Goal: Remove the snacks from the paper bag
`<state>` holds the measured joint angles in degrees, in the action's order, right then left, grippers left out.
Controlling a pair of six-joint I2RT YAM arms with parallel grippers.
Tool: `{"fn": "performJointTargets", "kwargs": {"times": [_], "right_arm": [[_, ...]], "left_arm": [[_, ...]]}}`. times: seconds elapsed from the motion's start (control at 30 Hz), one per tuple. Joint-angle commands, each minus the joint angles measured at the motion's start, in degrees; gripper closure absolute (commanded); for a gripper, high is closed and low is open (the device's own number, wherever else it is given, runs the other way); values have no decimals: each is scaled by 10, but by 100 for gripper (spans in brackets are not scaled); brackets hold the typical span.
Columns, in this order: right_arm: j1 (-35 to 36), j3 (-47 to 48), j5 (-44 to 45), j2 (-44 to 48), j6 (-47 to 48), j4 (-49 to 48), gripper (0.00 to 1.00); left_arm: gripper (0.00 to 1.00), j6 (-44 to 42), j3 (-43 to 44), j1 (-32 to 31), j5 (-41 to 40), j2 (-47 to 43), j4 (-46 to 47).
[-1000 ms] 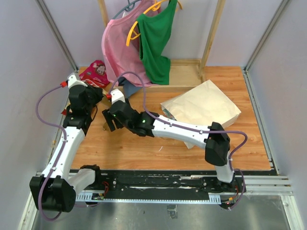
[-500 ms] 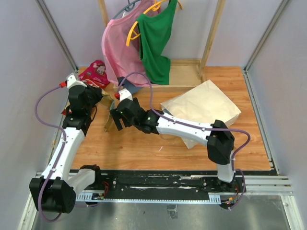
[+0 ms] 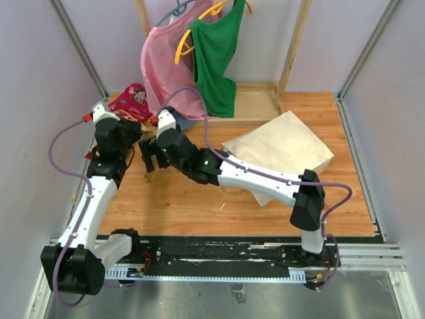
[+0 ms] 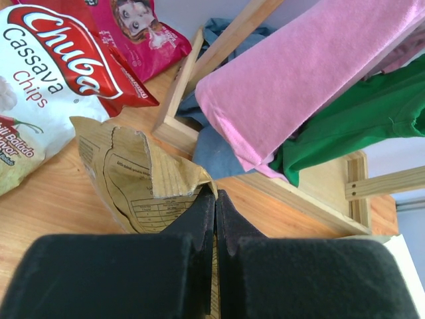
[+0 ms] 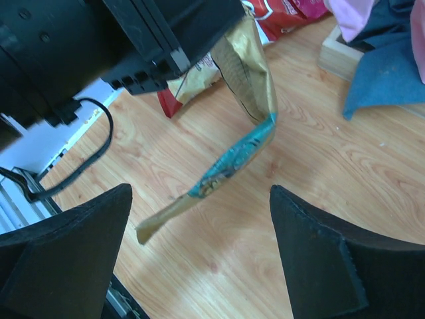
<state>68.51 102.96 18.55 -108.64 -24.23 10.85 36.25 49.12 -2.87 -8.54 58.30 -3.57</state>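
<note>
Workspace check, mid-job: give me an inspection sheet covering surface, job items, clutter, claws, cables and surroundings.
Surface: wooden table, plank grain.
Job's things: paper bag lying right of centre; Chuba packet and pink packet far left; tan-and-teal packet off the table.
Clutter: blue cloth on the wooden rack base.
Claws: left claw shut on the tan-and-teal packet; right claw open beside it, apart.
Cables: purple cables loop along both arms.
Surroundings: pink garment, green garment hanging; plain walls.

White link shells joined by black joint housings are seen on the left arm [image 3: 89,199] and the right arm [image 3: 255,178]. A lilac cable [image 3: 56,143] is looped along each (ended by a red connector [image 3: 86,117]). A green light [image 3: 206,161] is lit on the right arm, and the fingers [image 5: 60,262] are finished in matt black
</note>
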Motion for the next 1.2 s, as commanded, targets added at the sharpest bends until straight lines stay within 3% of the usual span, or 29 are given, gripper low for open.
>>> {"fn": "performJointTargets", "kwargs": {"times": [0.0, 0.23, 0.67, 1.03, 1.1, 1.17], "right_arm": [[10, 45, 15, -42, 9, -4, 14], [9, 62, 25, -91, 33, -10, 15], [-3, 11, 66, -78, 37, 22, 22], [-10, -64, 118, -32, 48, 9, 51], [-14, -71, 118, -27, 54, 6, 63], [-20, -80, 108, -19, 63, -5, 83]], "left_arm": [[99, -2, 7, -4, -16, -5, 35], [100, -15, 16, -4, -16, -5, 28], [100, -35, 22, 9, -30, -6, 15], [99, -40, 20, 22, -39, -16, 9], [100, -39, 20, 23, -37, -17, 9], [100, -38, 20, 23, -32, -18, 13]]}}
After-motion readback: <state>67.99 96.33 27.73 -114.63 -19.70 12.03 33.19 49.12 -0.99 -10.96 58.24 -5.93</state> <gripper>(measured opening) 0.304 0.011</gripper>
